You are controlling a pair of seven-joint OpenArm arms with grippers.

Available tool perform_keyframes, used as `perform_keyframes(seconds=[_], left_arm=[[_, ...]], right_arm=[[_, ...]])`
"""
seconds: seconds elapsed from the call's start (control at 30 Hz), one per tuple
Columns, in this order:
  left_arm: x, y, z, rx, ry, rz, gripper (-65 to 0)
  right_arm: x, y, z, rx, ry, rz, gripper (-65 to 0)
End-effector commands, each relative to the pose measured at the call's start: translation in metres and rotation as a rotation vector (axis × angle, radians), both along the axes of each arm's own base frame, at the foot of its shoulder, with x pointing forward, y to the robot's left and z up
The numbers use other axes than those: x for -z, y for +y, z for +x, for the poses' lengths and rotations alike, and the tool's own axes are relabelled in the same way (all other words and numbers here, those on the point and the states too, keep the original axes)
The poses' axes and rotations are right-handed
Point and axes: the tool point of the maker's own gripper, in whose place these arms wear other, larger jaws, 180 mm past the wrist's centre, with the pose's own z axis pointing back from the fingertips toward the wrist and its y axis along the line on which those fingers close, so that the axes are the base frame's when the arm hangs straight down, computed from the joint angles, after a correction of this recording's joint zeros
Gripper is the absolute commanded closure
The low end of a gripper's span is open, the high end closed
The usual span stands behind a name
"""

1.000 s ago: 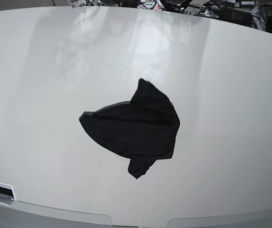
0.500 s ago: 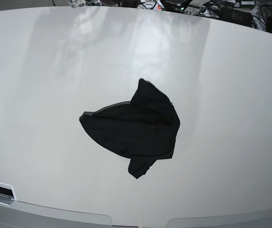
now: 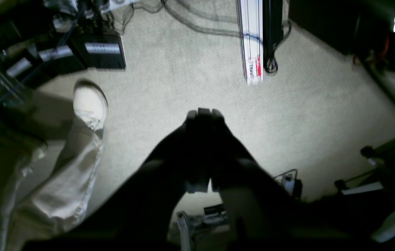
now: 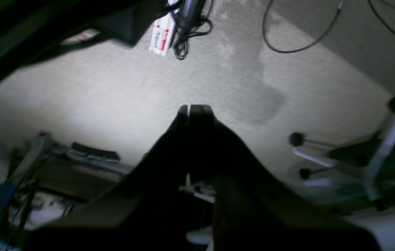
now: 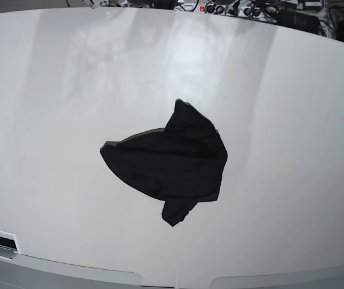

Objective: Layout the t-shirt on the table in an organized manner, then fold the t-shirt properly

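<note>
The black t-shirt (image 5: 171, 164) lies crumpled in a heap near the middle of the glossy white table (image 5: 52, 108); a thin grey hem edge shows along its upper left side. Neither arm appears in the base view. In the left wrist view my left gripper (image 3: 204, 114) is shut with nothing between its fingers, hanging over carpeted floor. The right wrist view has my right gripper (image 4: 195, 108) shut and empty too, likewise above the carpet, away from the shirt.
Cables and equipment crowd the table's far edge (image 5: 262, 11). Below the left gripper a person's leg and white shoe (image 3: 90, 104) stand on the carpet beside black boxes (image 3: 104, 52). An office chair base (image 4: 368, 157) and cables lie on the floor under the right gripper.
The shirt has not moved. The clutter at the table's far edge has shifted slightly in the base view.
</note>
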Motion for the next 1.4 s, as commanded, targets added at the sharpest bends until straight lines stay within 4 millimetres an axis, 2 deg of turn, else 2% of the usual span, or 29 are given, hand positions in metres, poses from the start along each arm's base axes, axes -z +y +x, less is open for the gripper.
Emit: perform_keyframes(seconds=[0.0, 0.07, 0.2, 0.37, 0.53, 0.7, 0.83, 0.93, 1.13, 1.23, 1.3, 1.37], left_arm=[[-0.005, 0.000, -0.008, 0.014, 0.006, -0.008, 0.0], [-0.014, 0.002, -0.016, 0.031, 0.015, -0.015, 0.0], [-0.033, 0.009, -0.021, 0.071, -0.011, -0.034, 0.0], [-0.059, 0.014, -0.026, 0.143, -0.006, -0.067, 0.0], [-0.091, 0.018, -0.019, 0.218, -0.059, -0.097, 0.0], [-0.128, 0.010, -0.001, 0.275, -0.135, -0.141, 0.0], [-0.160, 0.005, 0.025, 0.267, -0.228, -0.160, 0.0], [-0.187, 0.004, 0.056, 0.245, -0.334, -0.165, 0.0], [-0.244, 0.005, 0.128, 0.239, -0.574, -0.153, 0.0], [-0.268, 0.005, 0.153, 0.238, -0.680, -0.153, 0.0], [-0.281, -0.001, 0.170, 0.218, -0.757, -0.188, 0.0], [-0.289, -0.007, 0.190, 0.190, -0.816, -0.218, 0.0]], right_arm=[[-0.006, -0.002, -0.017, -0.010, 0.037, 0.005, 0.0], [-0.016, -0.002, -0.024, -0.027, 0.041, 0.017, 0.0], [-0.034, -0.003, -0.029, -0.009, 0.002, 0.032, 0.0], [-0.063, -0.015, -0.042, -0.016, -0.033, 0.023, 0.0], [-0.101, -0.033, -0.039, -0.040, -0.126, -0.011, 0.0], [-0.147, -0.052, -0.028, -0.073, -0.214, -0.082, 0.0], [-0.187, -0.070, -0.010, -0.125, -0.331, -0.187, 0.0], [-0.218, -0.080, 0.008, -0.148, -0.421, -0.250, 0.0], [-0.274, -0.100, 0.064, -0.190, -0.641, -0.358, 0.0], [-0.284, -0.106, 0.080, -0.221, -0.717, -0.401, 0.0], [-0.286, -0.100, 0.097, -0.238, -0.795, -0.377, 0.0], [-0.288, -0.092, 0.124, -0.231, -0.882, -0.343, 0.0]])
